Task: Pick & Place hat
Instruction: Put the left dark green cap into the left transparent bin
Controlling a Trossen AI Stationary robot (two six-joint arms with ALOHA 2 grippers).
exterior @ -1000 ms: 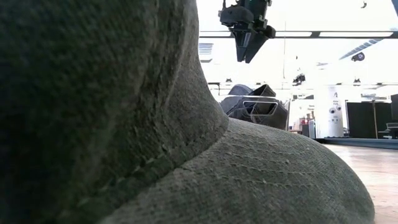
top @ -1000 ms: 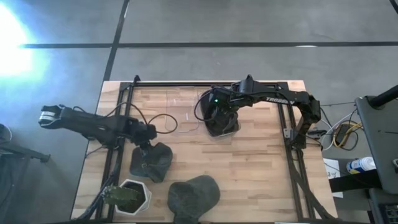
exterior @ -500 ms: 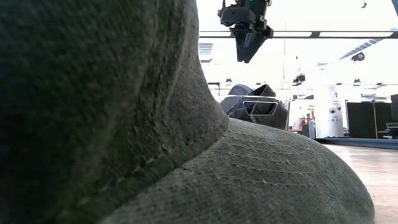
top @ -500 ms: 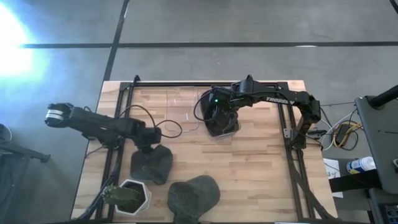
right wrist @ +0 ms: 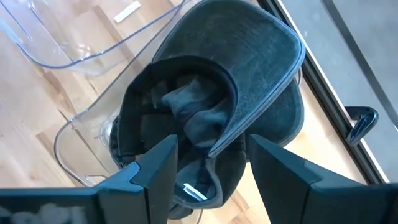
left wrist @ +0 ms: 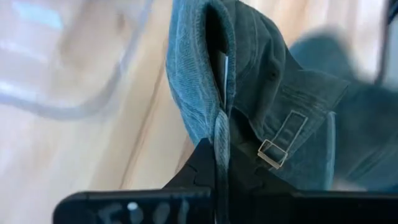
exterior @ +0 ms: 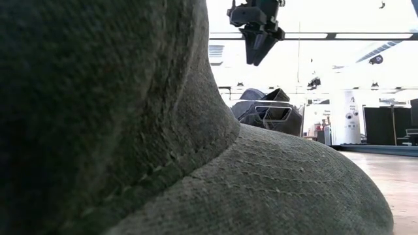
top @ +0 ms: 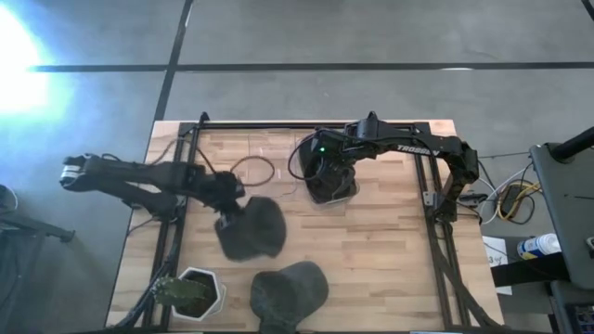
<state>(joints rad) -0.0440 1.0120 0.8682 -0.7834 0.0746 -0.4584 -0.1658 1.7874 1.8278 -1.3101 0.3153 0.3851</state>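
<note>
A dark corduroy hat [top: 252,227] hangs from my left gripper [top: 225,206] left of the table's middle; in the left wrist view the hat [left wrist: 261,81] shows its inside and a strap buckle [left wrist: 273,152]. My left gripper [left wrist: 219,180] is shut on it. A second hat [top: 290,292] lies at the near edge and fills the low view [exterior: 163,130]. My right gripper [right wrist: 208,168] stands open above a third hat [right wrist: 205,93], which lies upside down in a clear container [right wrist: 62,143] at the far middle. My left gripper pinches the hat's rim edge [left wrist: 219,130] between its two shut fingers, close to the strap with the buckle. The fingers come slanting down from the table's left. The hat hangs away from the fingers, open side showing; whether its lower part touches the table I cannot tell.
A white pot with a green plant [top: 190,292] stands at the near left corner. Black frame rails [top: 186,176] run along the table's left, far and right sides. Bare wood lies right of the middle [top: 390,241].
My left gripper has gone toward the table's right edge and a little toward the far edge, with the hat in its hold. The hat has shifted right from beside the plant pot and has turned about, now spread wider under the gripper.
</note>
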